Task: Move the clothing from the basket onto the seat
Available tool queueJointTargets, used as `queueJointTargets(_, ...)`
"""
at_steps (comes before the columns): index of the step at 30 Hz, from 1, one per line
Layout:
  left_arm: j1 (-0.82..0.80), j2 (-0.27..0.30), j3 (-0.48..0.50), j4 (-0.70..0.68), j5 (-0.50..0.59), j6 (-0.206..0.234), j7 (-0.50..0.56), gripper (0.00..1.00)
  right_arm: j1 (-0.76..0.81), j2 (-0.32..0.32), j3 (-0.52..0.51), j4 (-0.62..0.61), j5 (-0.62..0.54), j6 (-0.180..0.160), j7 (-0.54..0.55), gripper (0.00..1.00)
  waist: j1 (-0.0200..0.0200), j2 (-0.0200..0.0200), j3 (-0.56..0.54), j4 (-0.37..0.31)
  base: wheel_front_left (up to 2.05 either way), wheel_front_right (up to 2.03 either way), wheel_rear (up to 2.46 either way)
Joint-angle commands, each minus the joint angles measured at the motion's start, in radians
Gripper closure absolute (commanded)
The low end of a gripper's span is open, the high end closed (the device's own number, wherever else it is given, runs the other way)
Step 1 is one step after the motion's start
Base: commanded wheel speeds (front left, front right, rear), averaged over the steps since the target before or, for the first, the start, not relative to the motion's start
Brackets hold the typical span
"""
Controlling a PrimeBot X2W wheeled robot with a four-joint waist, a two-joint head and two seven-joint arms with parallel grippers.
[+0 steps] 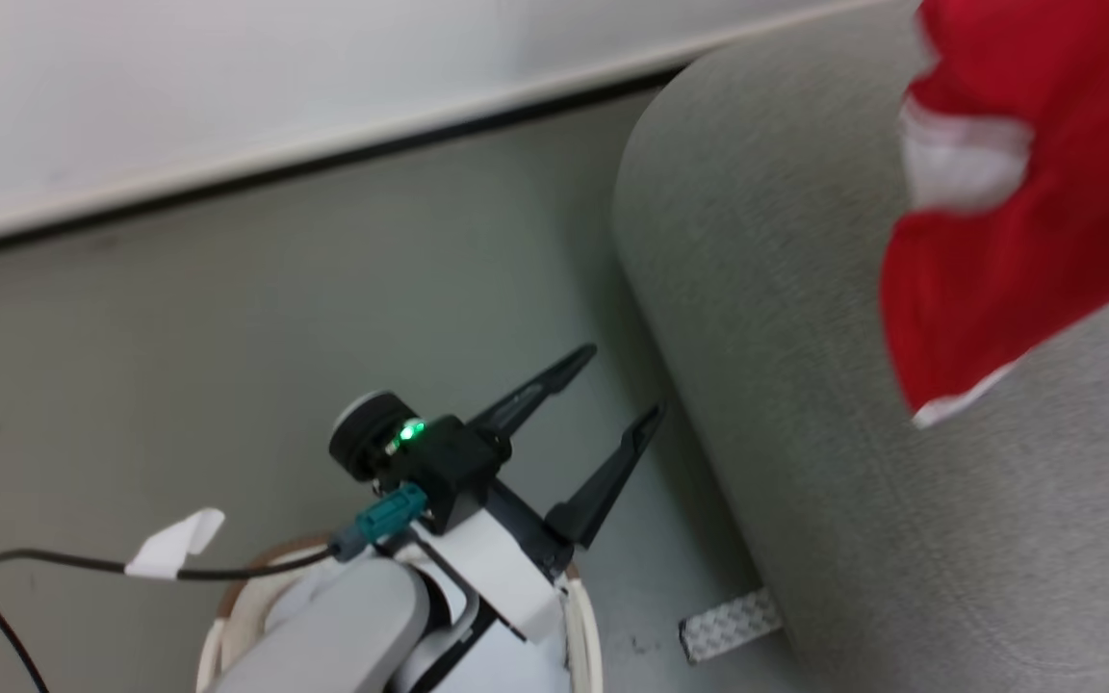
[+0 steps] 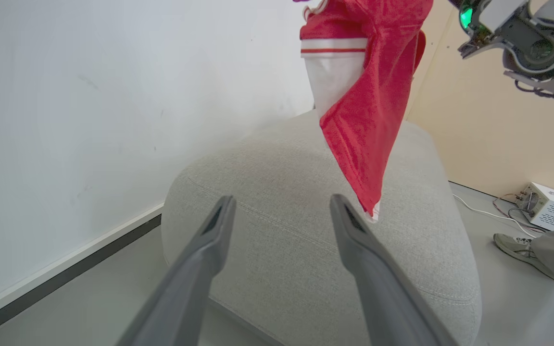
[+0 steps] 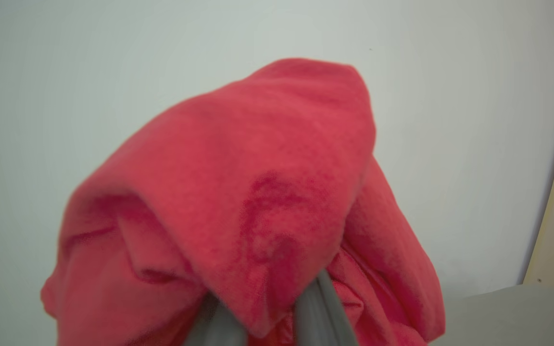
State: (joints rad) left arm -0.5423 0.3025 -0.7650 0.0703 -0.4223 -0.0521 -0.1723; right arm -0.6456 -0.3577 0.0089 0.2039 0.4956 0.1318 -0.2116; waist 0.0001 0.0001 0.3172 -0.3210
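My right hand (image 3: pixel 267 317) grips the clothing (image 2: pixel 368 120), which hangs over the seat (image 2: pixel 282 250); my left hand (image 1: pixel 624 382) stands open and empty near the basket (image 1: pixel 585 630).

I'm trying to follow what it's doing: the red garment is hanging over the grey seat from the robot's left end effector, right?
Not quite: it hangs from the right end effector, which is shut on the clothing, as the right wrist view shows. The left end effector stands open and empty. It does hang over the seat.
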Motion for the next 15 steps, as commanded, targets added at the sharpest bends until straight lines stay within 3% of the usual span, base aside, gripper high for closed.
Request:
queueJointTargets(1, -0.038, 0.015, 0.007, -0.013, 0.02, -0.004, 0.01, 0.0, -0.091, -0.029, -0.032, 0.025, 0.004, -0.002, 0.012, 1.0, -0.0001, -0.0001, 0.152, 0.082, 0.0, 0.0, 0.0)
queueJointTargets(7, -0.107, 0.01, 0.009, -0.031, 0.034, -0.012, 0.014, 0.0, -0.312, -0.135, -0.116, 0.144, -0.014, -0.002, 0.05, 1.0, -0.0001, -0.0001, 0.283, 0.157, 0.0, 0.0, 0.0)
queueJointTargets(15, -0.136, 0.003, 0.012, -0.012, 0.04, -0.012, -0.012, 0.0, -0.497, -0.209, -0.162, 0.353, -0.107, -0.002, 0.038, 1.0, -0.0001, -0.0001, 0.369, 0.23, 0.0, 0.0, 0.0)
